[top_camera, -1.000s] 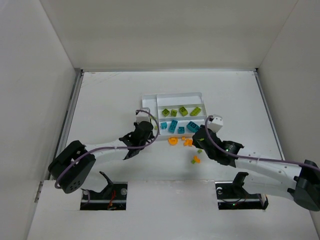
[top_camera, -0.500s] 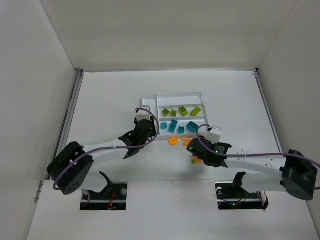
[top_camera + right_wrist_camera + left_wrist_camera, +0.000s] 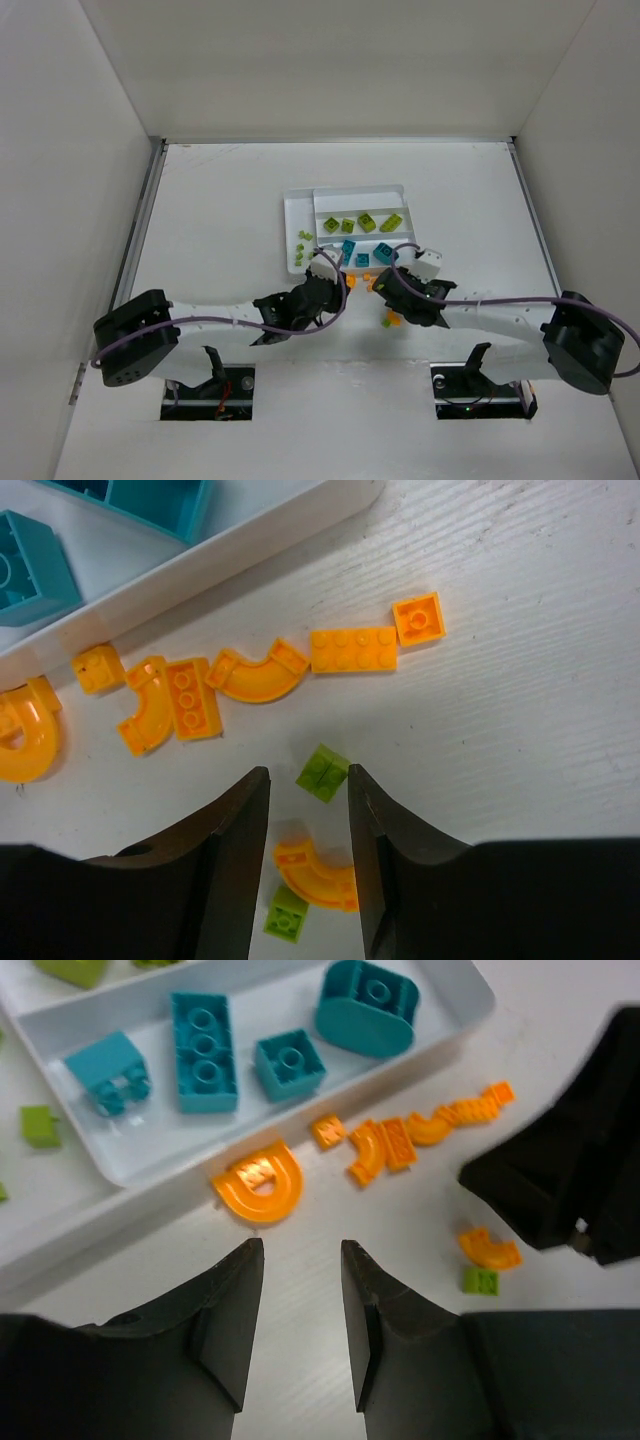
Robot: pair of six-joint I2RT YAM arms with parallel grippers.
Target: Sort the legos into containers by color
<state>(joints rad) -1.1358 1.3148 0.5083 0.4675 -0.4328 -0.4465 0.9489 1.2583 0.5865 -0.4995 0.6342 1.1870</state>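
The white tray [image 3: 350,187] holds lime bricks [image 3: 367,223] in one long section and teal bricks [image 3: 385,253] in the one nearer me. Small lime bits [image 3: 301,246] lie in its narrow left section. Loose orange pieces [image 3: 352,649] lie on the table along the tray's near rim [image 3: 230,555]. My left gripper [image 3: 300,1250] is open and empty just short of an orange arch [image 3: 258,1182]. My right gripper [image 3: 308,772] is open, with a lime brick [image 3: 322,772] at its fingertips and a curved orange piece [image 3: 315,872] between its fingers. Another lime brick [image 3: 287,917] lies beside that piece.
The two grippers are close together over the loose pieces; the right one shows as a black mass [image 3: 570,1190] in the left wrist view. Teal bricks [image 3: 205,1052] sit just beyond the tray rim. White walls [image 3: 90,150] surround the table.
My left gripper has moved right and toward me, from the tray's narrow section to the orange arch. My right gripper has moved down over the loose lime and orange pieces.
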